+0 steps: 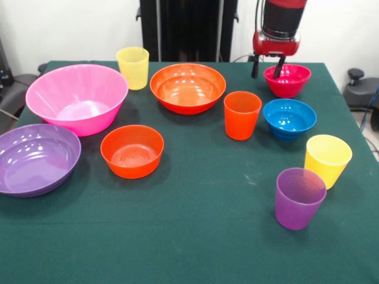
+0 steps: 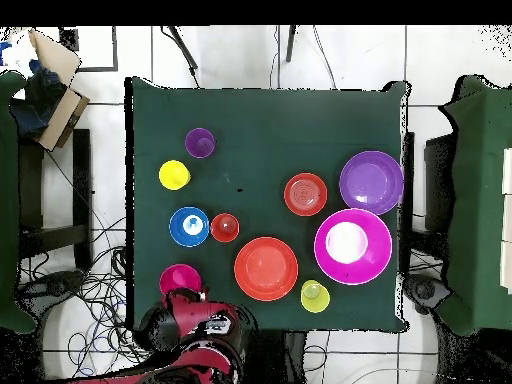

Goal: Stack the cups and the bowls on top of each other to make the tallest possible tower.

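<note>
All cups and bowls stand apart and upright on the green table (image 1: pixel 195 236). On it are the big pink bowl (image 1: pixel 77 97), the shallow purple bowl (image 1: pixel 35 158), the small orange bowl (image 1: pixel 131 151) and the wide orange bowl (image 1: pixel 188 87). There are also a yellow cup (image 1: pixel 133 68), the orange cup (image 1: pixel 242 115), the blue bowl (image 1: pixel 289 118), a second yellow cup (image 1: pixel 327 160) and the purple cup (image 1: pixel 299 197). My gripper (image 1: pixel 266 67) is open at the left rim of the magenta bowl (image 1: pixel 288 81), one finger outside it, one over it. The overhead view shows the arm (image 2: pixel 200 330) beside that bowl (image 2: pixel 178 277).
The table edge runs close behind the magenta bowl. The black pedestal (image 1: pixel 188 29) stands at the far side. Chairs (image 2: pixel 480 200) flank the table, and a cardboard box (image 2: pixel 55 85) sits off one corner. Cables lie on the floor near the robot's base.
</note>
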### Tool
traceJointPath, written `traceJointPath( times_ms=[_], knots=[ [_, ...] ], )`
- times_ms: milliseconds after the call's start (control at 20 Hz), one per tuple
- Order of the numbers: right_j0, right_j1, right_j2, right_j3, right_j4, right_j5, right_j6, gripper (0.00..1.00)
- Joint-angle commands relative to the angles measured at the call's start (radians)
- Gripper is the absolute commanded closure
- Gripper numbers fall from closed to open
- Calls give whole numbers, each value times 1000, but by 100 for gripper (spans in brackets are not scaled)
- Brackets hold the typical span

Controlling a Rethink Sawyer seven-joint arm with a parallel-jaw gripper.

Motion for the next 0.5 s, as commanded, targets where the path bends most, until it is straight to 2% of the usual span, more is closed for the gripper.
traceJointPath(
  times_ms=[50,500],
  knots=[
    [25,92,86,-87,1,-92,186,0],
    [45,110,90,-104,32,-100,192,0]
  ],
)
